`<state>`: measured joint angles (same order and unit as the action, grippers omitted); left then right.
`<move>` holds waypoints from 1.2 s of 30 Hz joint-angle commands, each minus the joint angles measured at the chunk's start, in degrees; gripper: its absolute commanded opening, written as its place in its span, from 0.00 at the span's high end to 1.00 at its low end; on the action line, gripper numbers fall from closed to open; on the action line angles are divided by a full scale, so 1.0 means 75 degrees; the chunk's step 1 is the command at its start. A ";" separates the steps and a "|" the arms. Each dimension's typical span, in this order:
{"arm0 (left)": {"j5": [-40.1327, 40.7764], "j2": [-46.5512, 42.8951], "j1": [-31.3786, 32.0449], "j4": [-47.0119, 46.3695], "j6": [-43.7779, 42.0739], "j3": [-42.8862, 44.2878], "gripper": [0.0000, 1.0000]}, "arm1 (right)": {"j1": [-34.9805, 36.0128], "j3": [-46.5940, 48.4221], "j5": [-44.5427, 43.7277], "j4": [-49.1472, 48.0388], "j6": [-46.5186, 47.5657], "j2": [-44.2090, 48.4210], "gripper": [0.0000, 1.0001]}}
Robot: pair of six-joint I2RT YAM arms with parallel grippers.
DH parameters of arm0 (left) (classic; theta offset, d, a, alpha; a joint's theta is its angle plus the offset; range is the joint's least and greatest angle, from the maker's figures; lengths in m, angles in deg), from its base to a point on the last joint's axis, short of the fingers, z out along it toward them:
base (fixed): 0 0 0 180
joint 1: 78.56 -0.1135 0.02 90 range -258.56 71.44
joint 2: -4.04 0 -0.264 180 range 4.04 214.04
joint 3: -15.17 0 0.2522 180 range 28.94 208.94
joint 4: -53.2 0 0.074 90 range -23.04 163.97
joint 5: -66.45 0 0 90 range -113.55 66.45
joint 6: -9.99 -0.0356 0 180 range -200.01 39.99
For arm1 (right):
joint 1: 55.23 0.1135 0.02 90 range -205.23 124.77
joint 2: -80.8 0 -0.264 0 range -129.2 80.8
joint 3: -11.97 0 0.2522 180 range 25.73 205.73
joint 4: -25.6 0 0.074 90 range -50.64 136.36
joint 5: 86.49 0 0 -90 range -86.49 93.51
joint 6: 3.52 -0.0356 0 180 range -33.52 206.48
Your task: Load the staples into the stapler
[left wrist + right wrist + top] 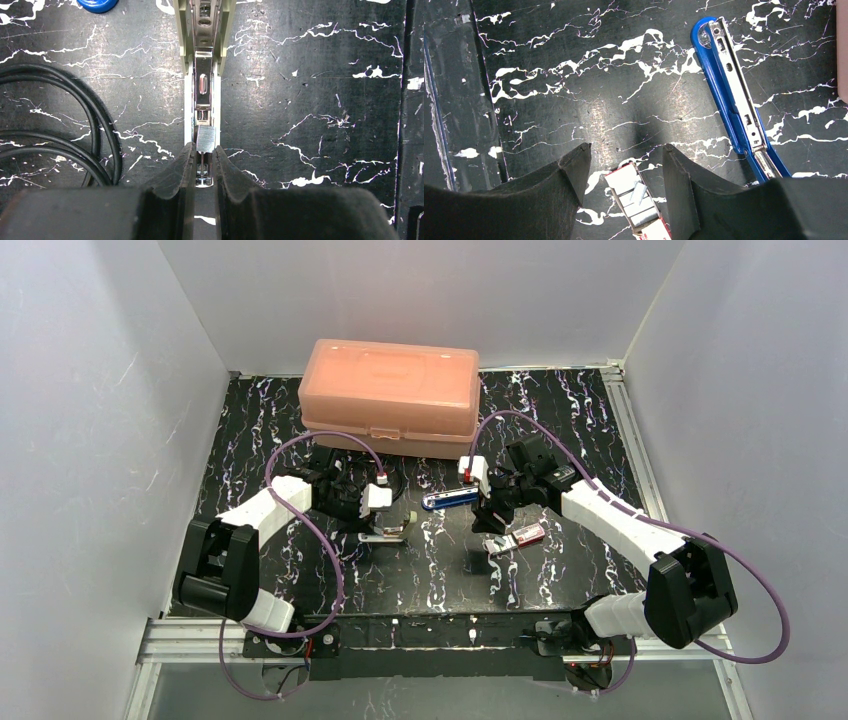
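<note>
A cream and silver stapler [202, 30] lies opened with its cream top arm standing up, its metal channel facing up; it also shows in the top view [384, 533]. My left gripper [204, 150] is shut on a short silvery strip of staples [206, 139], held right over the channel's near end. In the top view the left gripper [385, 518] is over that stapler. The pink-red staples box [638, 202] lies with its white tray slid out and several strips showing. My right gripper [626, 152] is open and empty, a finger on either side above the box, which also shows in the top view [522, 537].
A blue stapler [736, 95] lies open beside the right gripper; it also shows in the top view [450, 499]. A closed peach plastic case [388, 395] stands at the back. A black cable loop [95, 130] lies behind the cream stapler. White walls enclose the black marbled mat.
</note>
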<state>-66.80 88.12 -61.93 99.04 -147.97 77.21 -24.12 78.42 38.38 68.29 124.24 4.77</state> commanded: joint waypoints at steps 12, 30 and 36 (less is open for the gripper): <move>-0.0166 0.0069 0.0009 0.0165 -0.0176 0.0219 1.00 | -0.0043 -0.0074 0.0061 -0.0066 0.0114 0.0016 0.38; -0.0420 -0.0063 -0.0047 0.0248 -0.0171 0.0347 1.00 | -0.0033 -0.0076 0.0061 -0.0049 0.0125 -0.0016 0.38; -0.0322 -0.0028 -0.0072 0.0322 -0.0292 0.0337 1.00 | -0.0041 -0.0076 0.0061 -0.0040 0.0131 -0.0021 0.38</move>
<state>-67.71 89.08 -62.09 99.19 -148.76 78.30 -24.12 78.33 38.19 68.31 124.28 4.66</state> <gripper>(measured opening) 0.113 0.619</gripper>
